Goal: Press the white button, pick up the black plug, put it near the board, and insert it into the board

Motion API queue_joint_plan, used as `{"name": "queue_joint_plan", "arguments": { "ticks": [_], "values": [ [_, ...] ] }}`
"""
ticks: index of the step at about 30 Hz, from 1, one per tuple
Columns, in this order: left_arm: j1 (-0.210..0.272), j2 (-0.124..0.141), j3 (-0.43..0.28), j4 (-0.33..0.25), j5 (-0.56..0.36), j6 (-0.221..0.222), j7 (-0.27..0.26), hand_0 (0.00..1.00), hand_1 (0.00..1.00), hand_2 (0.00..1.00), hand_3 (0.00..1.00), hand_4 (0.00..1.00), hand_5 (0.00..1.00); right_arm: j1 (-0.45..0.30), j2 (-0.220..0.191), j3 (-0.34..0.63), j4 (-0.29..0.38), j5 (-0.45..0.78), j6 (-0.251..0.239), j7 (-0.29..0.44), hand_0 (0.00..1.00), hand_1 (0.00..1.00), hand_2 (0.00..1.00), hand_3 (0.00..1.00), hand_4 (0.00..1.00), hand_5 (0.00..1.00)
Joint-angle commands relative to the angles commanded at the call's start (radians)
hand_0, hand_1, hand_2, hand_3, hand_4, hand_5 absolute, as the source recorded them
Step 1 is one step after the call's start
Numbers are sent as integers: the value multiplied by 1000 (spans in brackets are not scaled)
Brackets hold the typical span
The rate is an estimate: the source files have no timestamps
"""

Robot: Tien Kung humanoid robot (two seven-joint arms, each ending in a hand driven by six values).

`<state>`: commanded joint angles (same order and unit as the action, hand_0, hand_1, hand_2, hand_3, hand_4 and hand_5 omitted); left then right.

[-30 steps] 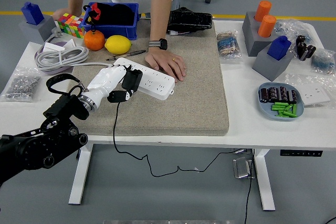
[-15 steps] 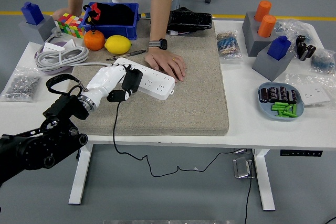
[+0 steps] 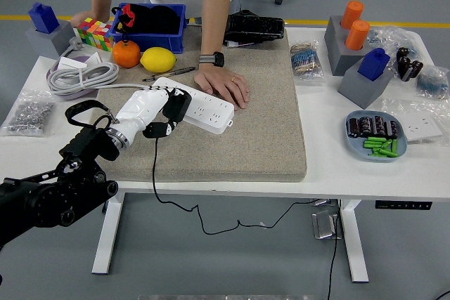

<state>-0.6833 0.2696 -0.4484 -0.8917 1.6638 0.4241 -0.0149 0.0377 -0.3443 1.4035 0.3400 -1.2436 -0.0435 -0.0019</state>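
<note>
A white power strip (image 3: 204, 109) lies on the beige mat (image 3: 239, 131), angled from upper left to lower right. My left hand (image 3: 158, 112), white with black fingertips, is shut on the black plug (image 3: 176, 107) and holds it over the strip's left end. The plug's black cord (image 3: 156, 173) hangs down over the table's front edge. Whether the prongs are in a socket is hidden by my fingers. A person's hand (image 3: 225, 83) rests flat on the mat against the strip's far side.
Behind the strip lie a pen (image 3: 169, 73), a lemon (image 3: 158, 59), an orange (image 3: 126, 54), a blue bin (image 3: 149, 27) and a coiled white cable (image 3: 81, 77). A blue plate of batteries (image 3: 376, 136) and grey blocks (image 3: 362, 75) stand on the right.
My left hand has barely moved with the plug, still over the strip's left end. The person's hand has stayed put.
</note>
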Motion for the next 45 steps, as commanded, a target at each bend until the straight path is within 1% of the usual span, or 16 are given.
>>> {"name": "queue_joint_plan", "arguments": {
  "ticks": [9,16,23,25,26,28,31,32,34,37,38,40,42,43,44,45],
  "values": [
    [-22,-25,10,33,-11,2,-3,862,836,774,739,615,2,2,-1,0,0,2,-2,2,740,610,573,584,640,337],
    [-51,-60,13,75,-17,-3,3,861,836,774,738,622,2,3,-2,-1,0,3,-3,3,740,611,572,583,639,339],
    [-55,-65,15,84,-23,-4,2,863,834,772,738,629,2,1,-1,1,0,3,-3,3,739,610,572,584,639,338],
    [-54,-63,12,80,-23,3,-4,863,834,772,738,629,2,0,-1,1,-1,2,-3,3,739,610,572,584,639,338],
    [-53,-62,8,77,-22,7,-5,865,839,776,758,684,2,-1,-1,1,-2,2,-3,3,739,610,572,583,638,338],
    [-52,-60,-2,71,-23,21,-14,865,839,776,758,684,2,-1,-1,0,-1,2,-3,3,739,610,572,583,638,338],
    [-53,-57,-11,61,-20,27,-15,865,839,776,758,684,2,1,0,0,0,3,-3,3,739,610,572,583,638,338],
    [-54,-56,-13,58,-20,28,-16,897,880,830,827,789,138,1,0,0,0,3,-3,3,739,610,572,583,637,337],
    [-52,-54,-18,53,-19,32,-19,897,880,830,827,789,138,2,0,0,1,3,-2,3,739,610,572,583,637,337],
    [-38,-46,-56,33,-30,71,-53,897,880,830,827,789,138,3,0,-1,3,3,-2,3,739,610,572,583,637,337],
    [-31,-42,-71,23,-36,85,-67,935,925,890,885,817,355,3,0,-1,3,3,-2,3,738,610,571,584,637,337],
    [-9,-34,-127,-3,-46,123,-104,935,925,890,885,817,355,2,0,-3,2,2,-2,3,738,610,571,584,637,337],
    [28,-23,-201,-43,-58,154,-137,935,925,890,885,817,355,0,1,-3,1,2,-3,3,738,610,571,584,637,337],
    [46,-20,-240,-61,-52,161,-147,935,925,890,885,817,355,-1,2,-4,1,1,-3,3,738,610,571,584,637,337],
    [69,-15,-286,-83,-44,164,-153,942,934,903,897,813,428,-2,4,-3,0,1,-3,3,737,609,571,583,636,336],
    [81,-12,-323,-96,-42,164,-155,942,934,903,897,813,428,-3,4,-3,-1,1,-3,3,737,609,571,583,636,336]
  ]
}}
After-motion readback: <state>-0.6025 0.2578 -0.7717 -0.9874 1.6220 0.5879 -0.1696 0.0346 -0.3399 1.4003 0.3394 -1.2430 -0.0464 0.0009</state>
